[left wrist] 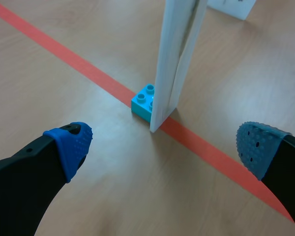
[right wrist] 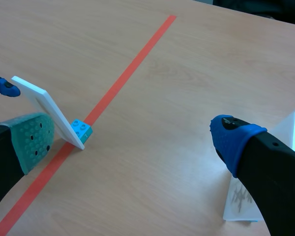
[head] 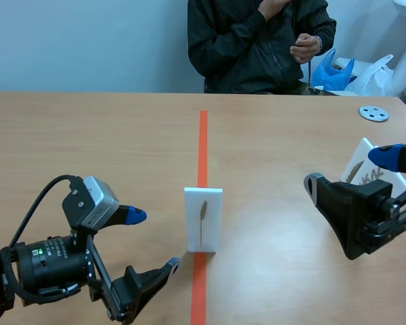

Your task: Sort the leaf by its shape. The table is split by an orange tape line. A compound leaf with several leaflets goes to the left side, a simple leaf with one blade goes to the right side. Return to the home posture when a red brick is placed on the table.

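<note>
A white card (head: pixel 203 218) stands upright on the tape line (head: pixel 203 142), propped by a cyan brick (left wrist: pixel 143 101). It bears what seems a single slender leaf (head: pixel 203 211). The left gripper (head: pixel 154 240) gapes wide near it, holding nothing. The right gripper (head: pixel 349 170), equally wide and empty, hangs beside a second card (head: pixel 361 164) on the right side. A blue bag (head: pixel 331 73) lies beyond the table's far edge.

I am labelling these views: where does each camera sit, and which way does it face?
Scene view: between the arms, facing across the table to a person; left gripper and right gripper show.
Left wrist view: on the left arm, looking down at the white card and teal brick, past its open fingers.
Right wrist view: on the right arm, facing that card; open fingers too.
Shared: white card and teal brick.
</note>
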Controlling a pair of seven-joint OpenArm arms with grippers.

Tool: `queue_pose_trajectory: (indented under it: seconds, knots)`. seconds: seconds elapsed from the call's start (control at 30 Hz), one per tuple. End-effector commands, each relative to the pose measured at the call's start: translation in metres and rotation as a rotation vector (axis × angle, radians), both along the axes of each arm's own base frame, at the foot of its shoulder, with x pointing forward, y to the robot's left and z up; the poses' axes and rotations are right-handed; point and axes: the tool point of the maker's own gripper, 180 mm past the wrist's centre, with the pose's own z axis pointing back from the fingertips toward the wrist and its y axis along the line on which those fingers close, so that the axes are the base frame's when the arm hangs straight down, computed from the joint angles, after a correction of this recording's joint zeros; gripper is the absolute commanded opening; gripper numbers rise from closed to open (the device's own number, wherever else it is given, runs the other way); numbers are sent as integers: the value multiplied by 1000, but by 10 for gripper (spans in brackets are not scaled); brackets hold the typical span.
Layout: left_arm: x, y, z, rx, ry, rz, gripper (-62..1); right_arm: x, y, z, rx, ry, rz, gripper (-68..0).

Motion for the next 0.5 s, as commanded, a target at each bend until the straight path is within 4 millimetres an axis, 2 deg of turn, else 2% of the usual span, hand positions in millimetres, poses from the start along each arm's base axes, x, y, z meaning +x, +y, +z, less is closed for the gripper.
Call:
queue_pose_trajectory:
  seconds: [0.0, 0.27, 0.47]
  knots:
    - [9, -9, 12, -26, -48, -11, 14, 3, 1, 10, 1, -32, 11, 4]
    - [21, -37, 7, -64, -61, -52, 14, 3, 1, 10, -2, -31, 11, 4]
    - [19, -57, 0, -66, -56, -94, 14, 3, 1, 10, -2, -32, 11, 4]
